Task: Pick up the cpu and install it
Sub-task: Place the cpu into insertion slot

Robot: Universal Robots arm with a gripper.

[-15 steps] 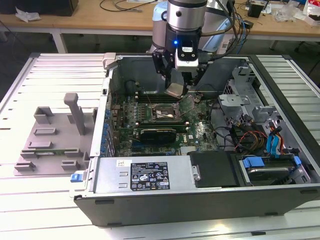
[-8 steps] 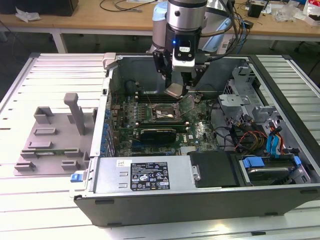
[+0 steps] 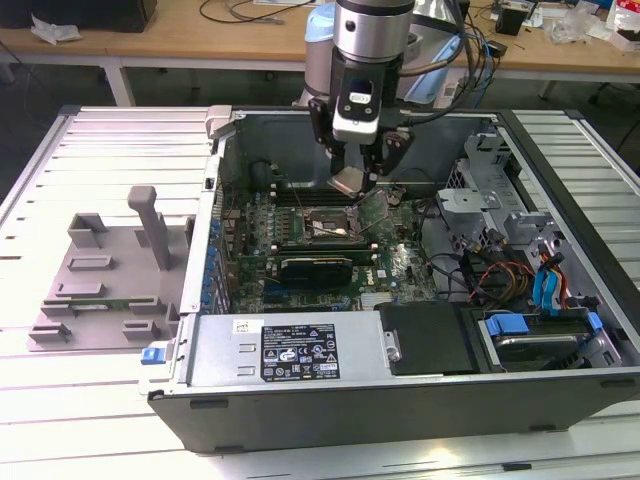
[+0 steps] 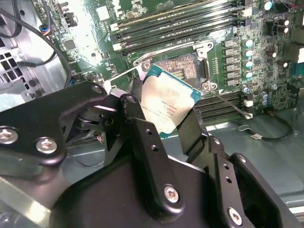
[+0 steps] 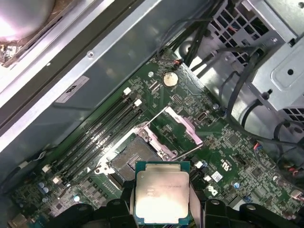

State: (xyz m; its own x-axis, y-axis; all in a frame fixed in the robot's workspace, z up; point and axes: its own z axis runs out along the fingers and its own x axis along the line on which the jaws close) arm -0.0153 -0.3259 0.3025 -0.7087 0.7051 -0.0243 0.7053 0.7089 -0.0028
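The cpu [image 3: 350,181] is a flat square chip with a pale silver top. It hangs tilted in my gripper [image 3: 358,168], which is shut on its edges, inside the open computer case. Just below it lies the open socket [image 3: 330,223] on the green motherboard [image 3: 395,270], its metal load plate [image 3: 376,208] swung up. In the first wrist view the cpu [image 5: 161,192] sits between my black fingers [image 5: 197,202], a little short of the socket [image 5: 133,159]. In the second wrist view the cpu [image 4: 166,102] partly covers the socket [image 4: 178,66].
A grey plastic tray [image 3: 105,270] with upright posts lies outside the case on the exterior view's left. A long black card [image 3: 315,268] lies near the socket, with memory slots [image 5: 102,130] alongside. Cables and a drive cage [image 3: 510,260] crowd the exterior view's right.
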